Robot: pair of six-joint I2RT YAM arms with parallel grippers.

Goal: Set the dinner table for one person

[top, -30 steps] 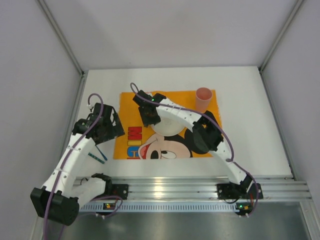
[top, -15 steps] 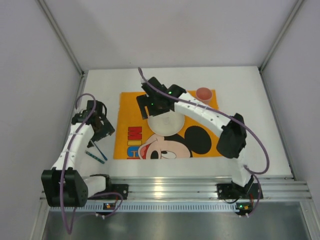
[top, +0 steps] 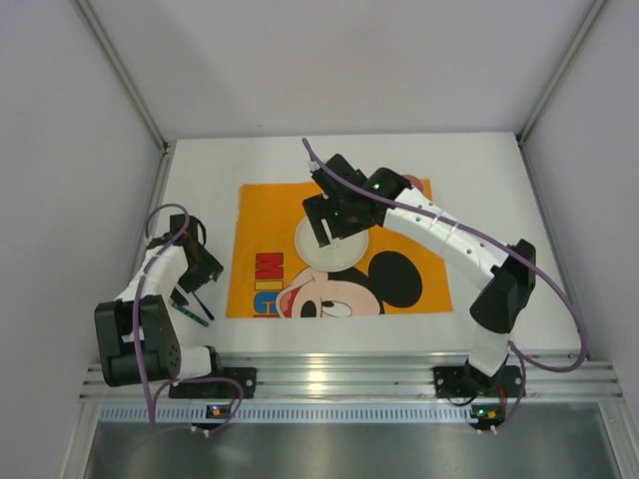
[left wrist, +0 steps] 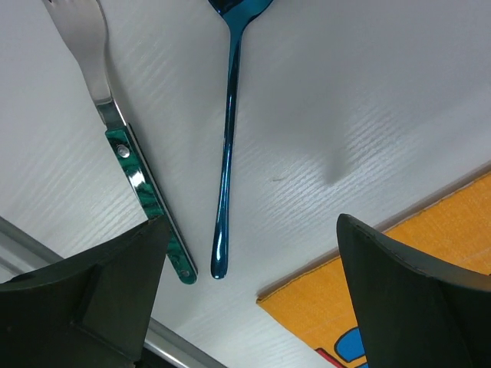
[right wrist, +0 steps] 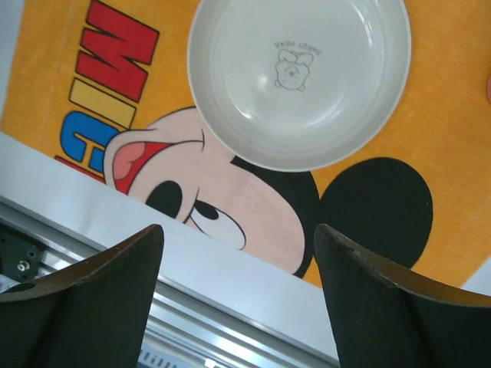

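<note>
The dinner table (top: 499, 200) is stretching out white and matte across the whole floor of the booth, from the rail where the arms are bolted to the far wall. An orange cartoon placemat (top: 270, 210) is lying flat on it, roughly midway between the near and far edges and closer to the left edge than the right. A shallow white dish (right wrist: 299, 80) is sitting on the mat, in its far half, partly over the cartoon mouse's head.

On the bare table just off the mat's near left corner, a fork (left wrist: 130, 172) with a green handle and a blue spoon (left wrist: 226, 153) are lying side by side. Their handle ends are coming close together without touching.

The left pincer (left wrist: 252, 230) is hanging low over those two handle ends with its fingers spread wide and nothing between them. The right pincer (right wrist: 238, 230) is hovering above the mat at the dish. Its fingers are also standing well apart and gripping nothing, and the dish is resting free below them.
</note>
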